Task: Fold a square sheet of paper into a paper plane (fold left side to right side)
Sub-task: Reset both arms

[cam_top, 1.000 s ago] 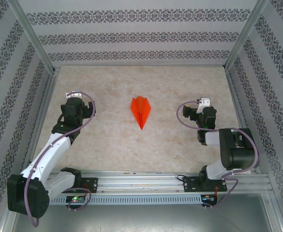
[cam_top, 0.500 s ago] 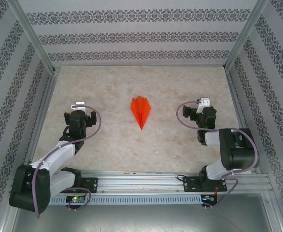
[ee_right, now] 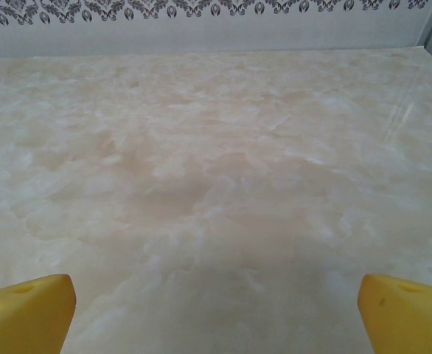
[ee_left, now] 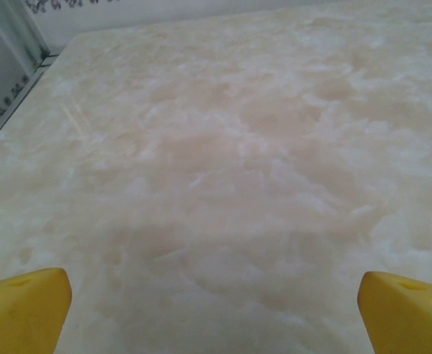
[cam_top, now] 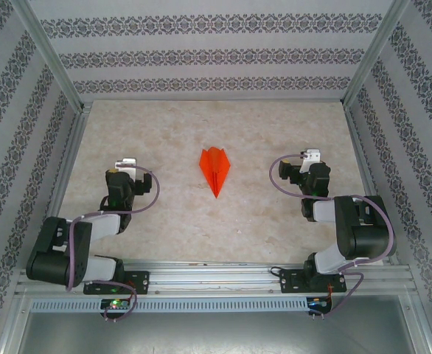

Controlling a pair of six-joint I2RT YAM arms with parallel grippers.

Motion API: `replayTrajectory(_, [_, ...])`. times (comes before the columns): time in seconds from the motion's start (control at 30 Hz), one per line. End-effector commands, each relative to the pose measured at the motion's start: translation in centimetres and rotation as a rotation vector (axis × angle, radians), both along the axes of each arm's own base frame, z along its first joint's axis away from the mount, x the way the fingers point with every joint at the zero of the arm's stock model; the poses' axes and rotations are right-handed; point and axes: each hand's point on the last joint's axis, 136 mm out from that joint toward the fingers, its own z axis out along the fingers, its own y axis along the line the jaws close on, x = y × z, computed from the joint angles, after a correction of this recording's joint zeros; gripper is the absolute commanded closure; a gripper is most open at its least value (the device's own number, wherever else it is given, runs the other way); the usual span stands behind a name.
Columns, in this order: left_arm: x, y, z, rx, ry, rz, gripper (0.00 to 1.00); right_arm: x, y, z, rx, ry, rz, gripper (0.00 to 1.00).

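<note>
The bright orange paper plane [cam_top: 215,169] lies flat near the middle of the marble table, a pointed dart with a centre crease, its tip toward the near edge. My left gripper [cam_top: 122,165] sits well to its left, pulled back toward its base. My right gripper [cam_top: 309,159] rests well to its right. In the left wrist view my gripper [ee_left: 216,310] is open, its yellow fingertips [ee_left: 24,310] at the frame's lower corners over bare marble. In the right wrist view my gripper [ee_right: 216,313] is open too, yellow fingertips [ee_right: 404,313] spread wide with nothing between them.
Patterned walls with metal posts [cam_top: 50,59] enclose the table on three sides. A metal rail [cam_top: 216,276] carrying both arm bases runs along the near edge. The table's left edge strip [ee_left: 9,92] appears in the left wrist view.
My left arm has folded back toward its base, the gripper moving nearer and slightly right. The right arm and the paper plane have stayed put.
</note>
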Motion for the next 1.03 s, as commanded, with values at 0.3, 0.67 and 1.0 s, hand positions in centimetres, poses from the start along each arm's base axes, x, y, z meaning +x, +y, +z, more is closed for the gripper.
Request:
replayTrajectory(0.3, [2.4,-0.7,0.0,-0.055,-0.132,-0.084,0.0,0.6,0.4,1.4,-0.013,-0.047,0.009,0.02])
replayTrajectory(0.67, [3.9,0.4,-0.7,-0.139,-0.053,-0.085,0.0,0.6,0.5,1.4,-0.016,-0.044,0.013,0.02])
replayTrajectory(1.0, [3.8,0.3,-0.8,-0.137,-0.053,-0.092,0.0,0.6,0.5,1.3,-0.022,-0.043,0.009,0.02])
